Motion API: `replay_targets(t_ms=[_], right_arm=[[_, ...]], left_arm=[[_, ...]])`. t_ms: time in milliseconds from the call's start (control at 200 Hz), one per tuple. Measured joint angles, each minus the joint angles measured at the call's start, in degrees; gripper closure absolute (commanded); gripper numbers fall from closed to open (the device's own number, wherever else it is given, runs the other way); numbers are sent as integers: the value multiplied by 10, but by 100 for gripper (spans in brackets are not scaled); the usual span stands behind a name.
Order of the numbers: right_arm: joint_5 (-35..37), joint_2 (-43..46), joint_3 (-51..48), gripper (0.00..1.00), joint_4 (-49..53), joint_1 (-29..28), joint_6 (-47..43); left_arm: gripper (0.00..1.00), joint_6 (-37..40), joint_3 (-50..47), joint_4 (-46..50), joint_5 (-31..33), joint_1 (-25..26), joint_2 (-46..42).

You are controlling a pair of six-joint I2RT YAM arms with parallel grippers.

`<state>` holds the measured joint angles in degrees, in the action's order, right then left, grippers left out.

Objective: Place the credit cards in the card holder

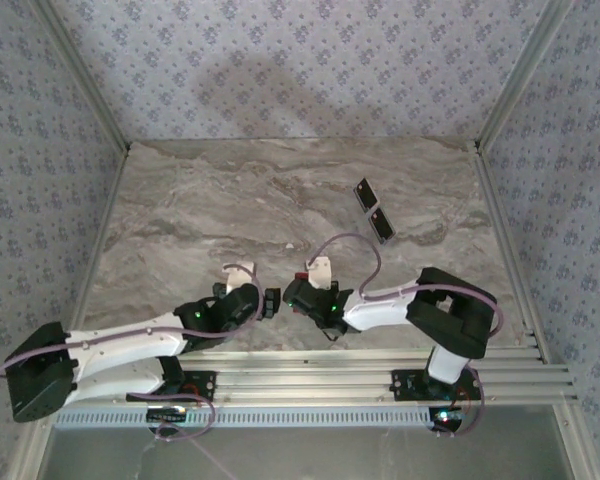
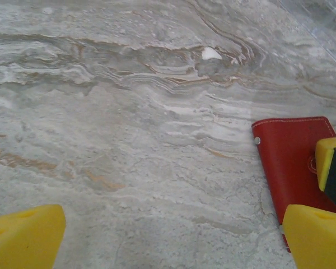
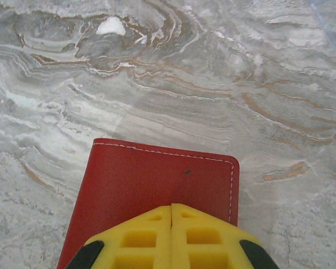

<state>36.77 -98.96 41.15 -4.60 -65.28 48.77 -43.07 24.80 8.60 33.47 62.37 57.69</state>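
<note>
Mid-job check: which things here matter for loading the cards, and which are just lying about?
Job: red wallet; black card; second black card beside it.
Just there: marble table; patterned walls; metal rails.

The table [image 1: 230, 200] is showing grey-beige marble, with wavy brown and white veins running through it. The card holder [image 3: 157, 179] is showing plain red, with pale stitching tracing its edge. The farther credit card [image 1: 365, 192] and the nearer credit card [image 1: 383, 224] are both showing glossy black. The left gripper [image 2: 173, 221] and right gripper [image 3: 171, 216] are showing bright yellow jaws. The walls [image 1: 280, 60] are wearing pale blue-grey paper, dotted with small floral sprigs. The left arm [image 1: 130, 345] and right arm [image 1: 380, 310] are showing white shells and black joints.
</note>
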Motion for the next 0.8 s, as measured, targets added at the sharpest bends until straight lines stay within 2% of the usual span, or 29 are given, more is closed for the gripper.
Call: replay_targets(t_ms=[190, 420, 635, 799], right_arm=[[61, -17, -24, 100, -57, -22, 52], [69, -17, -60, 100, -132, -20, 75], [8, 6, -90, 100, -182, 7, 73], [-52, 33, -99, 100, -177, 30, 66]], left_arm=[[0, -23, -7, 47, 10, 0, -60], [0, -27, -6, 84, 14, 0, -73], [0, -24, 0, 83, 13, 0, -41], [0, -14, 10, 79, 11, 0, -8]])
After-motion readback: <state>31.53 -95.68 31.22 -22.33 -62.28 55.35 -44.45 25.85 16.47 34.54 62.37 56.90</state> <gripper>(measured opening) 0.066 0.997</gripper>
